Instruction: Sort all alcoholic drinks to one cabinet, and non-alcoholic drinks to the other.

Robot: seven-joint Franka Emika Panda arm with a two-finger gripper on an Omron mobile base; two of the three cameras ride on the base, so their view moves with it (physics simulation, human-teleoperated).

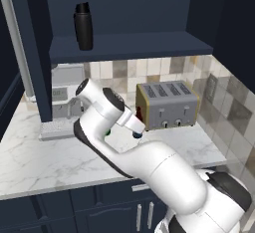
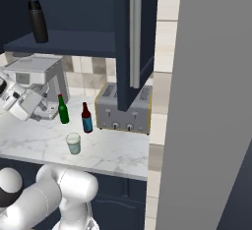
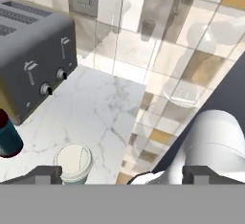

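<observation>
Hand view, fingers (image 3: 45,174): spread wide, holding nothing.
Cups: one teal cup (image 3: 74,163), between them.
Bottles: two glass bottles (image 2: 63,109).
Flasks: one black flask (image 1: 83,27).

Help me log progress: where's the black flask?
The black flask stands upright on the wall cabinet shelf, at its left end in the left base view.

Just below the gripper (image 3: 122,173) the lidded cup (image 3: 74,163) is standing, with the red-brown bottle (image 3: 7,137) crowding its left side. The toaster (image 3: 33,55) is blocking farther left, while bare marble counter (image 3: 103,108) is lying open ahead toward the tiled wall (image 3: 167,55).
</observation>
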